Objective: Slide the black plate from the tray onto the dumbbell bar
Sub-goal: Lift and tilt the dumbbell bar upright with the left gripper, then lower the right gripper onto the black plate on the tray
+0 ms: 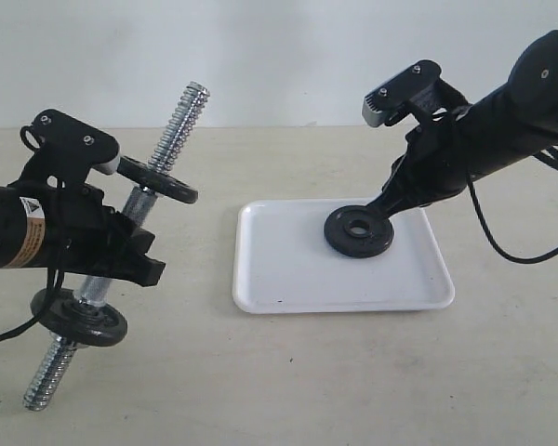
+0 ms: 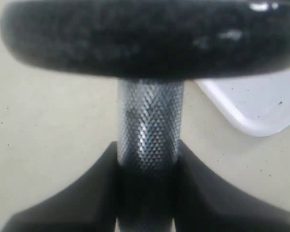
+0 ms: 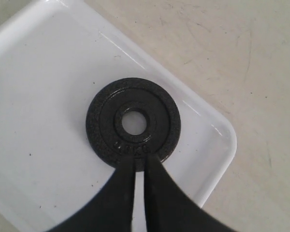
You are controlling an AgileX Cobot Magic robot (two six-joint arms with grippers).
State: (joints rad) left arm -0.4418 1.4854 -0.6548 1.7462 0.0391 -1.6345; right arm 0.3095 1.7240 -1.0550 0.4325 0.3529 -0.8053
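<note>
The black plate [image 1: 372, 243] lay in the tray [image 1: 288, 269], toward its far right corner, not yet lifted. The dumbbell bar [image 1: 172, 125], carrying two other discs [image 1: 160, 180], was held aslant with one threaded end raised, presumably to receive the plate. The left gripper [image 2: 147, 159] was clenched on the knurled middle, its arm low and level. The right gripper [image 3: 139, 166] reached steeply down, jaws closed together, tips hovering above the plate's rim without touching it.

This looks like a robotics lab test bench: a plain beige tabletop [image 1: 288, 372] against a blank white wall [image 1: 260, 46], a black left arm [image 1: 5, 237] and right arm [image 1: 530, 93] with a loose cable [image 1: 502, 249] trailing (one carries a printed label [image 1: 33, 237]), and staged props, a white tray [image 1: 288, 279] and chrome dumbbell bar [image 1: 181, 116]
</note>
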